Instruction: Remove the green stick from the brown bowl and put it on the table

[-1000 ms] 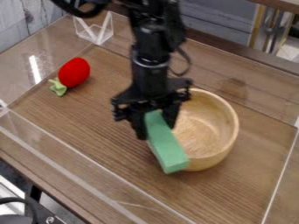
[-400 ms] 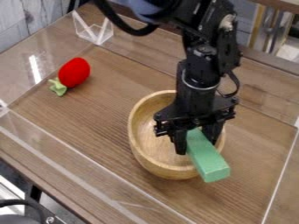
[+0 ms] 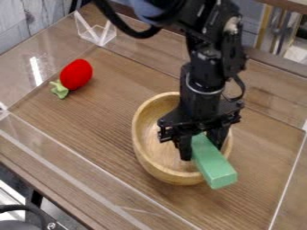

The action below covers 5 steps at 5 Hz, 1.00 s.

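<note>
The pincer (image 3: pixel 200 135) grips one green stick (image 3: pixel 214 163) above one brown bowl (image 3: pixel 163 148), on one table (image 3: pixel 106 166).

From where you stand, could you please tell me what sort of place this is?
Probably a robotics lab workspace: a robot arm stands over a wood-grain table, with clear plastic walling along its edge.

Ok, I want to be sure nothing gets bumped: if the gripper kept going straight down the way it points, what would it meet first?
Probably the green stick between its fingertips, then the brown bowl's rim or the tabletop; depth is unclear.
</note>
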Motion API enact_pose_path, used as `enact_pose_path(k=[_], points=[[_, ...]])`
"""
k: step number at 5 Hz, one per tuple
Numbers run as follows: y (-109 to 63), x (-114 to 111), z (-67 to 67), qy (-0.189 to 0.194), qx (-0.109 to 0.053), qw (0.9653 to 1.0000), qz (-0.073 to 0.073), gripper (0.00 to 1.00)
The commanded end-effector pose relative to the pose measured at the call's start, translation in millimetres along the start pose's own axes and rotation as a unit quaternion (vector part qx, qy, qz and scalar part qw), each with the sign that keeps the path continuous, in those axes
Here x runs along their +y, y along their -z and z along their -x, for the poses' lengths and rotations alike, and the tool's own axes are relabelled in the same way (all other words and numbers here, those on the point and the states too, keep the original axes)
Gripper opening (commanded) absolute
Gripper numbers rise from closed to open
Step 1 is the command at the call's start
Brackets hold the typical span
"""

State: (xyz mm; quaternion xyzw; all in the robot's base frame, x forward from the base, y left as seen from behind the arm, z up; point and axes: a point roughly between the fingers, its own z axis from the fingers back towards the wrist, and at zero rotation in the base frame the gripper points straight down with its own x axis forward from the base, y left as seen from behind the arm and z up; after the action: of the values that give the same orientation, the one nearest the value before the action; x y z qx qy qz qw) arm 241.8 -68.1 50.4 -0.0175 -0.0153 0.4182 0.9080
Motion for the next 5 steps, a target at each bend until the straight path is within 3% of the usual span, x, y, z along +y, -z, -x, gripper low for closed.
enact_pose_path(k=[1, 3, 5], points=[[-7.0, -4, 5.6, -0.015, -0.010, 0.9997, 0.016, 0.00], [-0.1, 13, 8.7, -0.064, -0.014, 0.9977, 0.016, 0.00], [-22.4, 9, -11.8, 0.013, -0.012, 0.9997, 0.016, 0.00]])
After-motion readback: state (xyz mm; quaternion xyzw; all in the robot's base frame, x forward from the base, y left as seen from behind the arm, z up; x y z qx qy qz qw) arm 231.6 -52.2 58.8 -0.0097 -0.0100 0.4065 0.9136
